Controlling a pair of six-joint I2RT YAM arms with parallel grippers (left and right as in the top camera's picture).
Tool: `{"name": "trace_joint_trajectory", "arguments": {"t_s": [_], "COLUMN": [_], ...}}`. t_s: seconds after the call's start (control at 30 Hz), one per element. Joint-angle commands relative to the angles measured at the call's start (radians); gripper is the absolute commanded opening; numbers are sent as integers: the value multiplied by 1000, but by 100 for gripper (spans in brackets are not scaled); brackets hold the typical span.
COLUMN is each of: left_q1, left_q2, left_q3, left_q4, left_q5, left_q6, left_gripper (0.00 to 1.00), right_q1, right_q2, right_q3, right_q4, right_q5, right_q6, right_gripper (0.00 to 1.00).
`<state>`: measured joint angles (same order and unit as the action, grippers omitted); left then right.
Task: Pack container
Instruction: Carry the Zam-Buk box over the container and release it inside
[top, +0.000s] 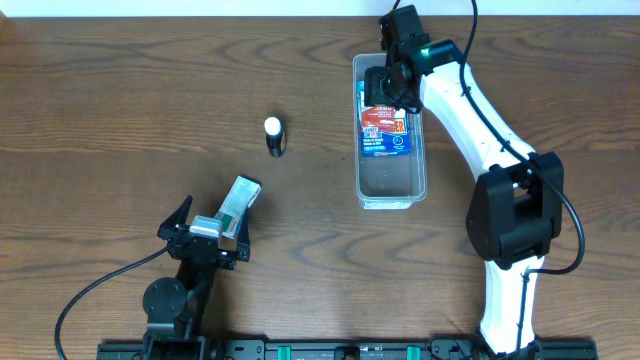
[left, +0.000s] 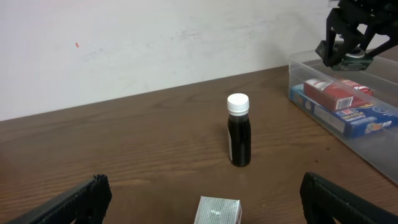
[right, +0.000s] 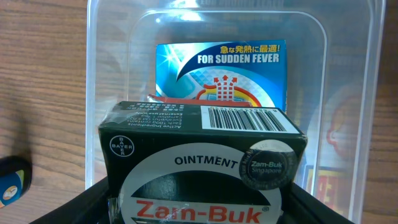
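The container (top: 390, 180) is a clear plastic bin at the right of the table; it also shows in the right wrist view (right: 93, 74) and the left wrist view (left: 300, 67). A blue fever-medicine box (right: 221, 74) and a red box (left: 336, 92) lie inside it. My right gripper (top: 392, 78) hangs over the bin's far end, shut on a dark green Zam-Buk ointment box (right: 199, 155). My left gripper (top: 205, 235) is open wide at the near left. A small white and green box (top: 238, 203) lies on the table below and ahead of its raised fingers, untouched.
A small dark bottle with a white cap (top: 274, 137) stands upright on the wood table, between the left gripper and the bin; it also shows in the left wrist view (left: 239, 134). A white wall runs behind the table.
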<state>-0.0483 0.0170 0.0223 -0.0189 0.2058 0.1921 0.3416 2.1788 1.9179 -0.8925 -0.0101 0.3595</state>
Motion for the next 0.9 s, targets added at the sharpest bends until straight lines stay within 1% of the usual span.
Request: {"name": "trace_joint_trajectory", "arguments": {"t_s": [0.0,0.17,0.23,0.37,0.87], "left_q1": [4,4,4,4,4], "left_q2": [0,0,0,0,0], "left_q3": [-18,-18,-18,-18,-18], "left_q4": [-32,-32,-32,-32,-32], "left_q5": [11,11,11,11,11], "left_q6": [17,17,17,17,17], "left_gripper": [98,98,98,98,98], "right_q1": [13,13,13,13,13], "right_q2": [15,18,18,18,12], "right_q3": [12,12,12,12,12], "right_q4": [3,12,14,14,28], "right_q5": [11,10,10,10,6], "right_q6": [14,14,14,14,10], "right_gripper": [66,66,70,71,71]}}
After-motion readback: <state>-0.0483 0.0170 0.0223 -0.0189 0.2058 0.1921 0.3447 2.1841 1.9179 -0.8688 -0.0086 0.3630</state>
